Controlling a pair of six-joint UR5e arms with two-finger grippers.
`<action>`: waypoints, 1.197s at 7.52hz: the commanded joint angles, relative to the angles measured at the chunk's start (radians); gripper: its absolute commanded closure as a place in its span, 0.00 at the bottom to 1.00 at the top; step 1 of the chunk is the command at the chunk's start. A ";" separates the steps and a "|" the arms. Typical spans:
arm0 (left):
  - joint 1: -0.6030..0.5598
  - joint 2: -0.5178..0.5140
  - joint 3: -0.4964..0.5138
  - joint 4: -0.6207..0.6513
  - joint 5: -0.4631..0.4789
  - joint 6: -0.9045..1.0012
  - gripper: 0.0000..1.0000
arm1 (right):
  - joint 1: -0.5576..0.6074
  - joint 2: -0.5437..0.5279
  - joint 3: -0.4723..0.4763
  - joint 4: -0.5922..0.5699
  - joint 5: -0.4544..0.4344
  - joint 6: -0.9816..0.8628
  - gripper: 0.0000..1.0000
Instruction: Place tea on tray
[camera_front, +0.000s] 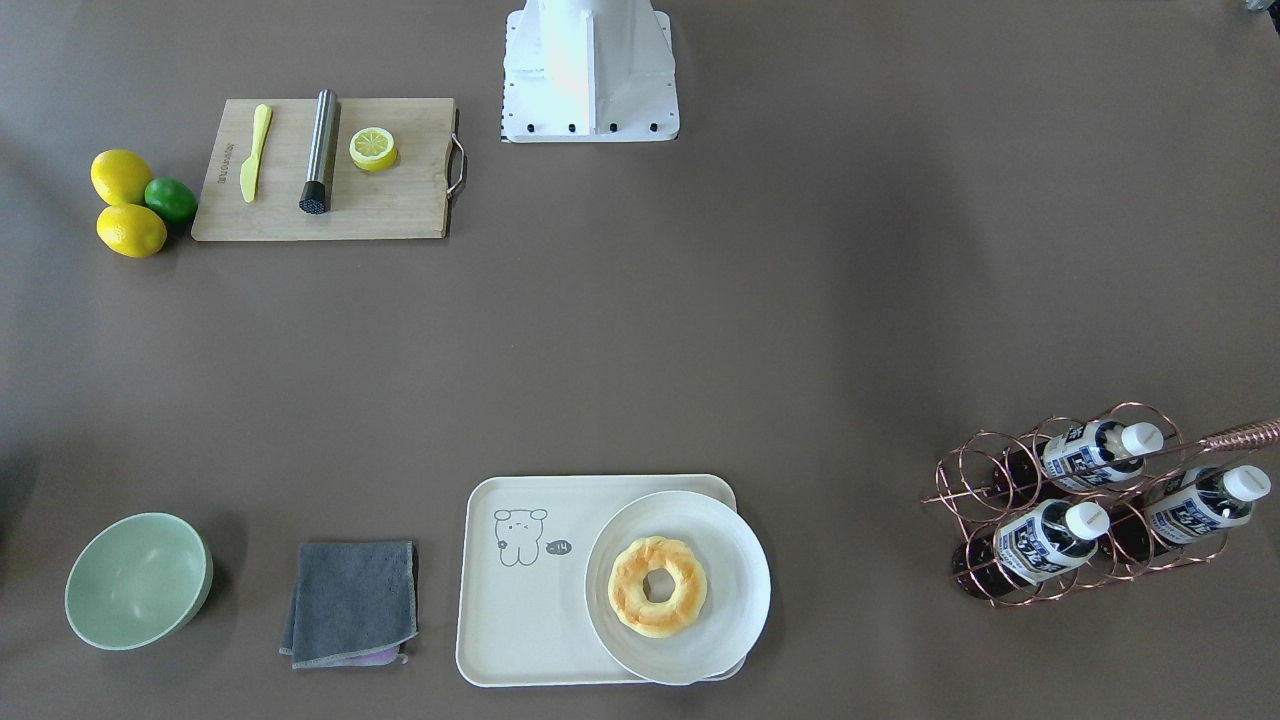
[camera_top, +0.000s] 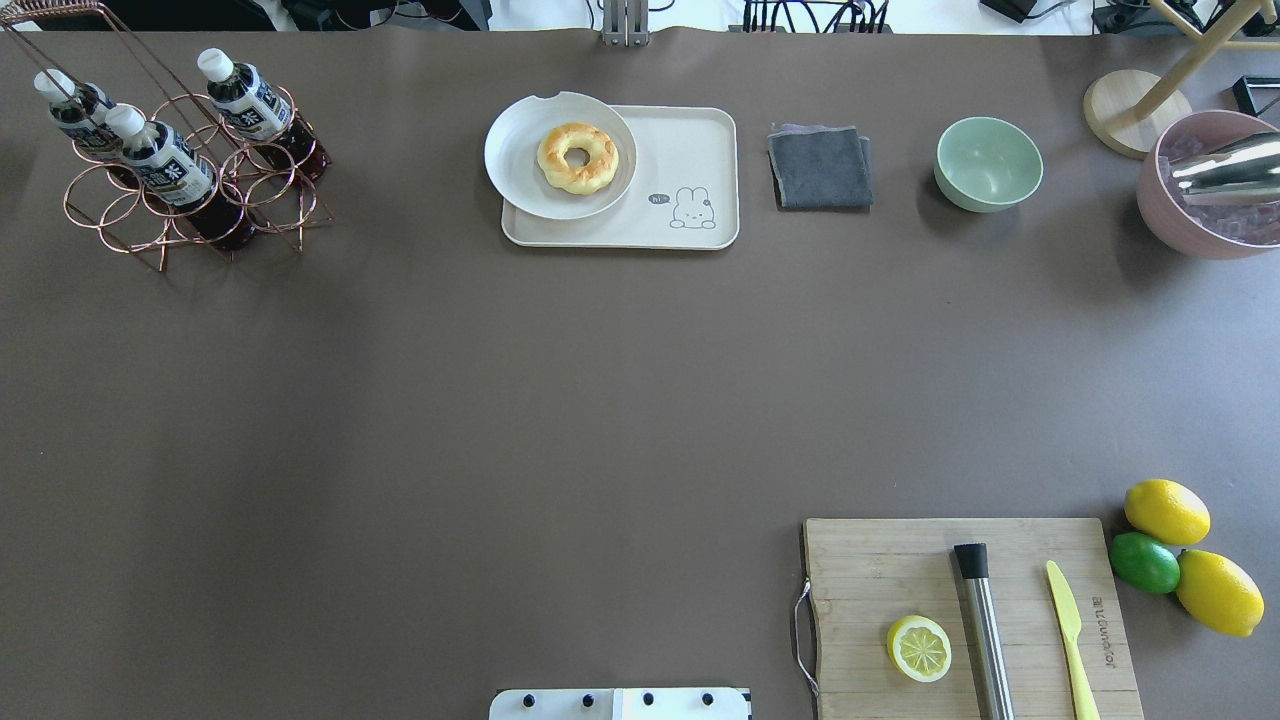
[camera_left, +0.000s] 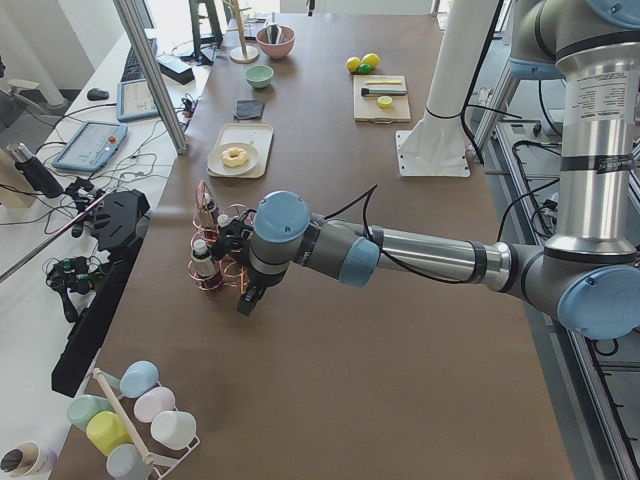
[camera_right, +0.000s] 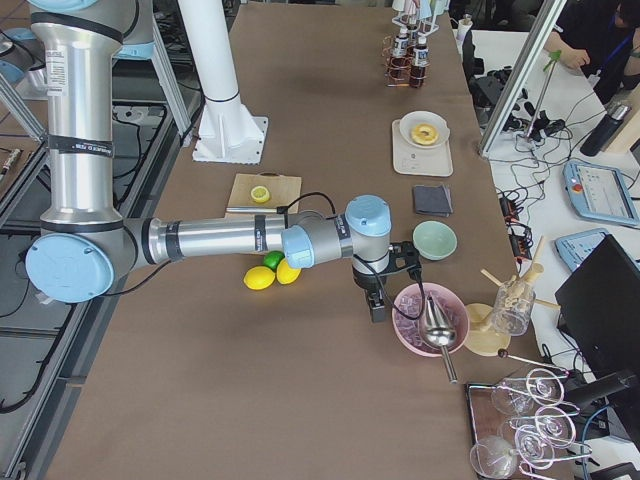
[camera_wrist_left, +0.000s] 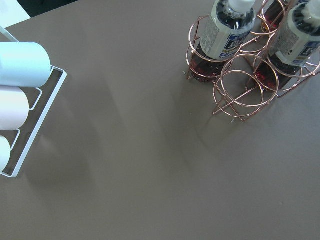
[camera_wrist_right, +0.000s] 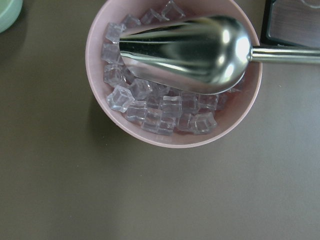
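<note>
Three tea bottles (camera_top: 160, 160) with dark liquid, white caps and white-and-navy labels stand upright in a copper wire rack (camera_top: 120, 210) at the table's far left; they also show in the front view (camera_front: 1045, 540) and the left wrist view (camera_wrist_left: 227, 30). The cream tray (camera_top: 690, 140) with a cartoon drawing sits at the far middle and carries a round white plate (camera_top: 520, 140) with a doughnut (camera_top: 577, 157). My left gripper (camera_left: 247, 300) hangs just beside the rack, seen only from the side; I cannot tell if it is open. My right gripper (camera_right: 377, 305) hangs by the pink ice bowl (camera_right: 428, 320); I cannot tell its state either.
A grey cloth (camera_top: 820, 167) and a green bowl (camera_top: 988, 163) lie right of the tray. The pink ice bowl (camera_top: 1200, 190) holds a metal scoop. A cutting board (camera_top: 900, 560) near right carries a lemon half, a metal rod and a yellow knife. Two lemons and a lime (camera_top: 1145, 562) lie beside it.
</note>
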 joint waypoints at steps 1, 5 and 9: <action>0.107 -0.019 0.000 -0.263 0.026 -0.379 0.02 | -0.026 0.007 0.000 0.172 0.003 0.011 0.00; 0.330 -0.018 -0.048 -0.482 0.349 -0.876 0.02 | -0.109 0.028 0.029 0.189 -0.010 0.211 0.00; 0.548 -0.022 -0.098 -0.475 0.705 -1.139 0.03 | -0.129 0.028 0.032 0.195 -0.033 0.238 0.00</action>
